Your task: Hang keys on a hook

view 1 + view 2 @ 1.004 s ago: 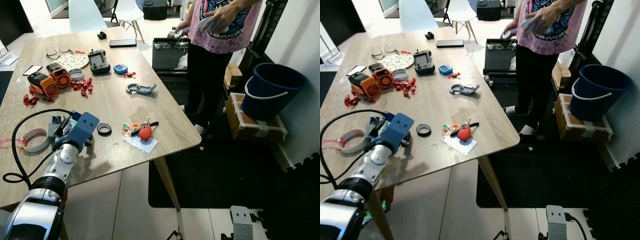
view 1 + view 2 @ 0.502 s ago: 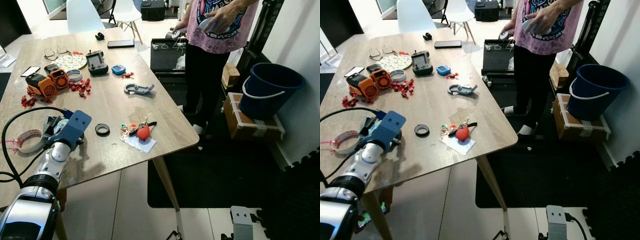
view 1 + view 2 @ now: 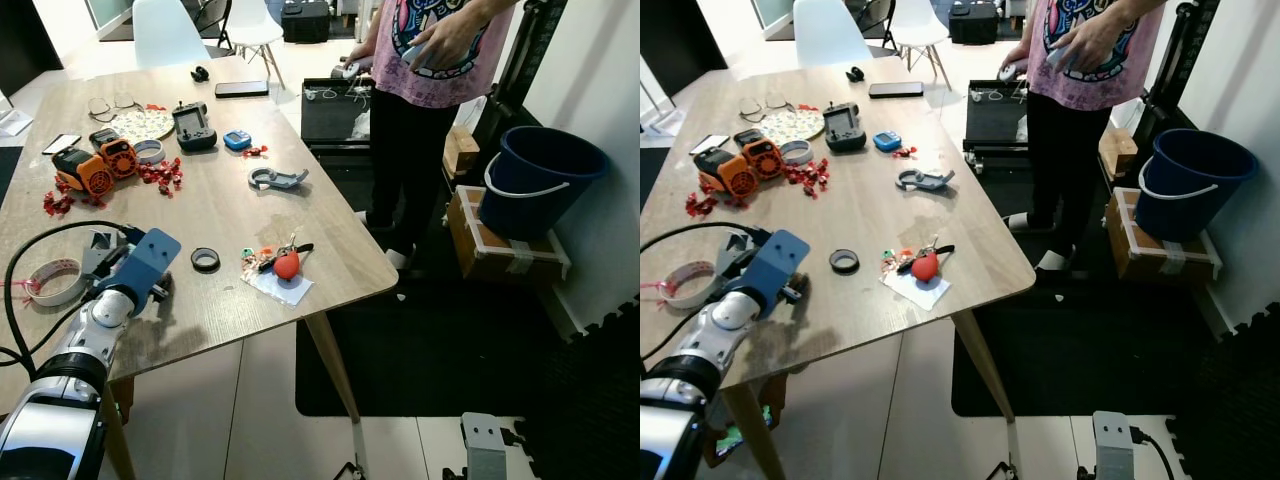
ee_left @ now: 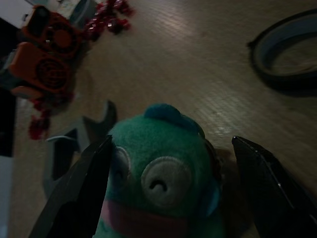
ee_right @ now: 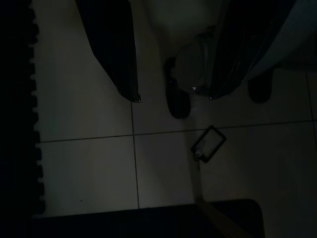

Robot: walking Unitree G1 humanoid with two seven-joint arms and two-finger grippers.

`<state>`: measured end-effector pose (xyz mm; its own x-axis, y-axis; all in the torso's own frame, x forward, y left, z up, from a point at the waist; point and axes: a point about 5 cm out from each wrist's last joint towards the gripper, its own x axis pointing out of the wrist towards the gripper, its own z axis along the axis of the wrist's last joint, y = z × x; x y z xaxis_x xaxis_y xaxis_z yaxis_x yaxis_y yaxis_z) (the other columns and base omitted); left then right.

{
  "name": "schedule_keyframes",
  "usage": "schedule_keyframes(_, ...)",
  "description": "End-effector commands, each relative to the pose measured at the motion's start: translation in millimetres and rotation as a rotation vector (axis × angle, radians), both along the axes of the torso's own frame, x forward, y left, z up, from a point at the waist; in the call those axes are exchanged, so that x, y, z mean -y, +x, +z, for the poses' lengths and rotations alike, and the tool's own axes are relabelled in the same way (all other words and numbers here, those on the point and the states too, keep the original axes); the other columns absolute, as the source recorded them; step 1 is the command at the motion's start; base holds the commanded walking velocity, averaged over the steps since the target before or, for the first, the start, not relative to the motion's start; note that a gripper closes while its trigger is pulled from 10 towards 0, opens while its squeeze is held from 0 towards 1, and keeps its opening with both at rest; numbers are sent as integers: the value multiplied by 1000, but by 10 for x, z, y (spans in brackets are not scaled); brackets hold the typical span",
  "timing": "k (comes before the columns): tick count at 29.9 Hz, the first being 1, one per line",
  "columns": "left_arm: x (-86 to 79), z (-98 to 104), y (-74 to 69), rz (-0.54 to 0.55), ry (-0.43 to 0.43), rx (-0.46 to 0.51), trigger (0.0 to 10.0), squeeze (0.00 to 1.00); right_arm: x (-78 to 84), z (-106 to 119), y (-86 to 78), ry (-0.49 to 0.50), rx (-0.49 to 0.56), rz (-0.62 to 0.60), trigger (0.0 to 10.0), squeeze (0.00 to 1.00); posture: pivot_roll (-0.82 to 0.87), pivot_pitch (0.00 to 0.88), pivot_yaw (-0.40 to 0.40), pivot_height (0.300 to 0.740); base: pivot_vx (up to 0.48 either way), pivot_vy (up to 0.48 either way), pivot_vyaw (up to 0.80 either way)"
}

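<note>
left claw (image 4: 168,188) is spread wide around a green plush (image 4: 161,178), keys (image 3: 280,260) still off to its right on the desk (image 3: 230,205)

We see a pale wood-grain tabletop (image 3: 240,210) and a red-tagged bunch of keys (image 3: 285,262). The bucket (image 3: 538,180) is dark blue. The plush toy (image 4: 163,173) is teal green.

- No text, label, brand, number or sign can be read.
- Shirt (image 3: 440,50) of the person: a coloured print, no legible letters.
- Devices on the table (image 3: 230,215): markings too small to read.
</note>
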<state>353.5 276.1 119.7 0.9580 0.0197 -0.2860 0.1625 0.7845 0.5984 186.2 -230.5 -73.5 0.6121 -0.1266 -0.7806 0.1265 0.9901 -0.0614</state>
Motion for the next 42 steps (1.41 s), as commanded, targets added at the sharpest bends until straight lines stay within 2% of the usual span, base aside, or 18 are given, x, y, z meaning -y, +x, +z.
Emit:
schedule_keyframes(1, -53, -216, -127, -8, -36, -128, 10000, 0, -16, -32, -56, 12, -14, -13, 10000, 0, 14, 120, 25, 740, 0, 0, 0)
schedule_keyframes(11, -53, -228, -137, -35, -58, -174, 10000, 0, -17, -29, -48, 12, -13, -12, 10000, 0, 13, 111, 23, 740, 0, 0, 0)
schedule_keyframes(14, -7, -298, -188, -112, -124, -286, 10000, 0, -25, -27, -41, 14, -12, -10, 10000, 0, 15, 108, 23, 740, 0, 0, 0)
schedule_keyframes(15, -7, -298, -188, -112, -124, -286, 10000, 0, -25, -27, -41, 14, -12, -10, 10000, 0, 15, 108, 23, 740, 0, 0, 0)
schedule_keyframes(17, 45, -336, -220, -159, -191, -355, 10000, 0, -28, -26, -37, 15, -12, -8, 10000, 0, 16, 106, 22, 740, 0, 0, 0)
schedule_keyframes(21, 98, -352, -240, -198, -259, -418, 10000, 0, -31, -26, -34, 15, -12, -7, 10000, 0, 17, 105, 22, 740, 0, 0, 0)
schedule_keyframes(25, 163, -337, -239, -226, -317, -437, 10000, 0, -35, -26, -33, 16, -13, -5, 10000, 0, 20, 106, 22, 740, 0, 0, 0)
schedule_keyframes(31, 263, -260, -214, -243, -384, -419, 10000, 0, -40, -31, -39, 16, -15, -3, 10000, 0, 21, 105, 22, 740, 0, 0, 0)
schedule_keyframes(33, 338, -160, -158, -243, -418, -353, 10000, 0, -38, -31, -41, 15, -16, -4, 10000, 0, 24, 106, 21, 740, 0, 0, 0)
schedule_keyframes(38, 405, -29, -93, -234, -454, -271, 10000, 0, -36, -29, -37, 15, -16, -4, 10000, 0, 25, 108, 20, 740, 0, 0, 0)
schedule_keyframes(39, 441, 56, -54, -238, -472, -222, 10000, 0, -36, -28, -34, 15, -15, -4, 10000, 0, 23, 111, 19, 740, 0, 0, 0)
schedule_keyframes(42, 480, 139, -29, -259, -482, -180, 10000, 0, -36, -26, -31, 15, -15, -4, 10000, 0, 22, 111, 19, 740, 0, 0, 0)
